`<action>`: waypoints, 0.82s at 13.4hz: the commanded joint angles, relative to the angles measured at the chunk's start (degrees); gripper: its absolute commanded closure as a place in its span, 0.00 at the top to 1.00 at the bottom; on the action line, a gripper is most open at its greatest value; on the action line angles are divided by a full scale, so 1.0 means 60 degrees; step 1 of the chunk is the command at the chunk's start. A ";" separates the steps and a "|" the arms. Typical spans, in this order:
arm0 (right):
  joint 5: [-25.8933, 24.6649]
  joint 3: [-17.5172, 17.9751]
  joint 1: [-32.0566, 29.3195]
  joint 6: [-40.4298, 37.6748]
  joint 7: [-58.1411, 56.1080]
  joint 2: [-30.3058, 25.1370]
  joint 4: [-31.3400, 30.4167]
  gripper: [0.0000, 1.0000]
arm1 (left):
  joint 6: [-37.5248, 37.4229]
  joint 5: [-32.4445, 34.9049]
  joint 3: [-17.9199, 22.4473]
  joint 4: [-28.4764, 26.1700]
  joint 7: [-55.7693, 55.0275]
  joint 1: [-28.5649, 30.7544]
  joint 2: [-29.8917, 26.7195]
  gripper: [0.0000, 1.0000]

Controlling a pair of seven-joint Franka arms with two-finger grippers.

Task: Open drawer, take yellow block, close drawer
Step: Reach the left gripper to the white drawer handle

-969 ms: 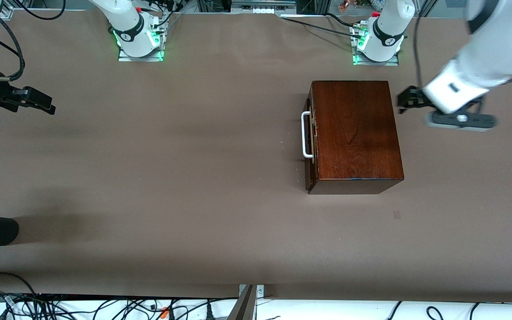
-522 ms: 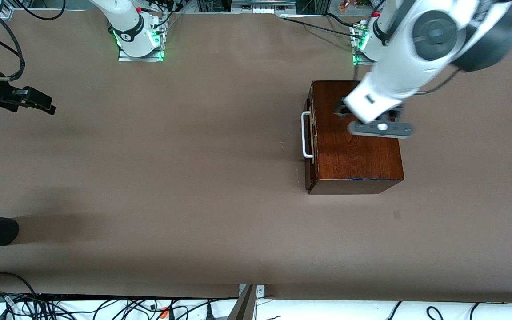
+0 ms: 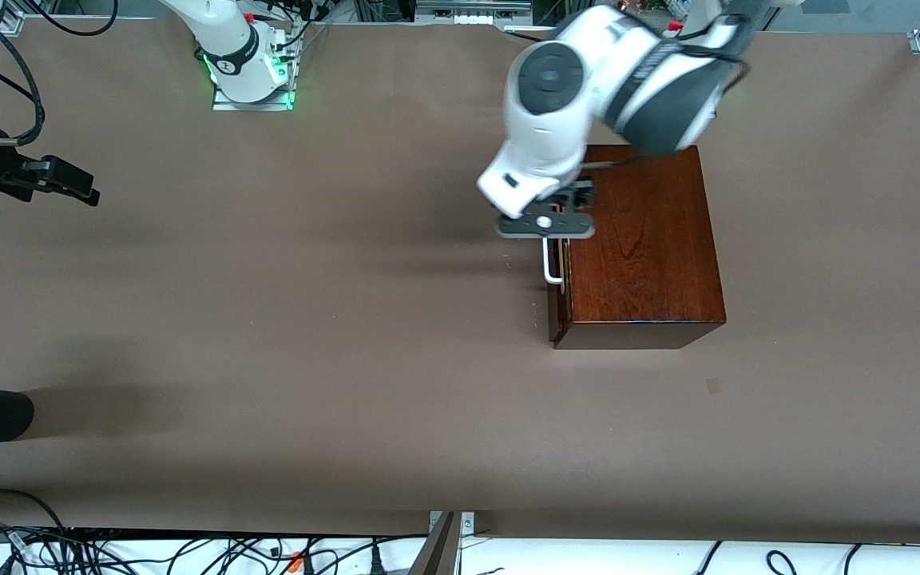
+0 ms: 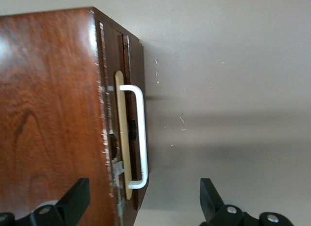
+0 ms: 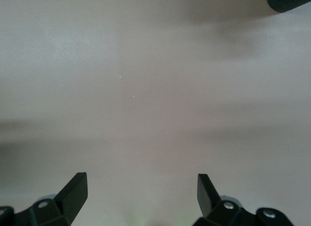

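I see the left gripper point(image 4: 141, 199) spread wide over the shut drawer's point(image 3: 553, 275) handle point(image 4: 137, 138). Right gripper point(image 5: 141, 194): wide, waiting above bare table point(image 3: 268, 319).

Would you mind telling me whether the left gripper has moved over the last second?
Yes. The left gripper has swept from beside the wooden box, across its top, and is now over the drawer's handle, jaws open.

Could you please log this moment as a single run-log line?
drawer with white bar handle: shut | yellow block: unseen | left pincer: open, above handle, no contact | right pincer: open, waiting over bare brown table
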 commanded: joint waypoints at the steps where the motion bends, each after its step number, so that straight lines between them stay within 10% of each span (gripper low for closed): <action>1: 0.0003 0.0070 -0.0071 -0.0012 -0.0031 -0.0055 0.0057 1.00 | 0.0118 0.1000 0.0082 0.0306 -0.0566 -0.0519 0.0514 1.00; 11: 0.0003 0.0070 -0.0071 -0.0012 -0.0031 -0.0055 0.0057 1.00 | 0.1144 0.2042 0.0097 -0.0879 -0.2046 -0.0828 0.1233 1.00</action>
